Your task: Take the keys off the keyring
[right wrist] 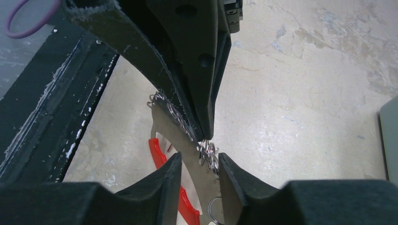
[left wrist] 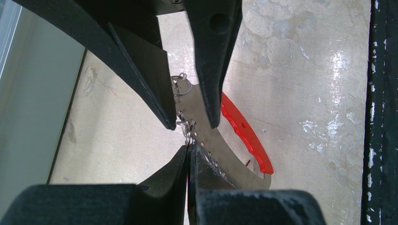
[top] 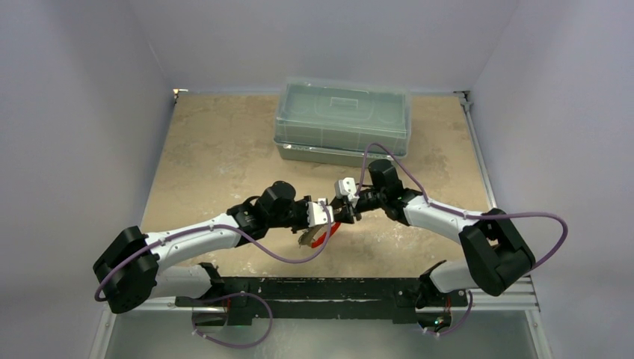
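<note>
**Item:** keyring, a silvery-grey crescent with a red outer edge, was held above the table near its middle.
**Left gripper**: was clenched on the keyring.
**Right gripper**: jaws stood parted, straddling the tiny silvery keys on the crescent; contact could not be told.
**Clear box**: stood behind.

pale walls enclose a mottled tan tabletop.
</note>
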`<state>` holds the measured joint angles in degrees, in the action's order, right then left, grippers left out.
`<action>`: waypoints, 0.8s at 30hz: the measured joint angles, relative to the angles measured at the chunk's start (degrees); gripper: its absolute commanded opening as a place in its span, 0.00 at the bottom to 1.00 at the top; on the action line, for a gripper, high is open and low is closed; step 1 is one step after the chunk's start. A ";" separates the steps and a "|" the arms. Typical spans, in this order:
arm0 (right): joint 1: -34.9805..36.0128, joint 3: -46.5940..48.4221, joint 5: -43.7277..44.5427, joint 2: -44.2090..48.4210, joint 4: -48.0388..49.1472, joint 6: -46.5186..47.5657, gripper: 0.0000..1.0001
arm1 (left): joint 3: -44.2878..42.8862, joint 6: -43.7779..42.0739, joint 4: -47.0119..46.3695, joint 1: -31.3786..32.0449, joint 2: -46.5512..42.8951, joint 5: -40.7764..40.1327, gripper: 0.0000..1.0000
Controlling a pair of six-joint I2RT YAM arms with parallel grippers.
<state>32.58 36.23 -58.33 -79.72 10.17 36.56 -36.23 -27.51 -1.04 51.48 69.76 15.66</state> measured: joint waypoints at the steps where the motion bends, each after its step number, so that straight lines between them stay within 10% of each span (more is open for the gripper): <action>1: 0.04 0.11 -0.15 0.00 0.07 -0.17 0.33 | 0.00 0.04 0.00 0.00 0.00 -0.02 0.00; 24: 0.15 0.17 0.39 -1.20 4.66 -2.84 0.29 | 0.00 3.17 -0.13 -0.11 0.00 -0.17 0.00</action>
<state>32.73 36.40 -57.93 -80.93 14.83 33.71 -36.23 -24.34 -1.17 51.37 69.76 15.49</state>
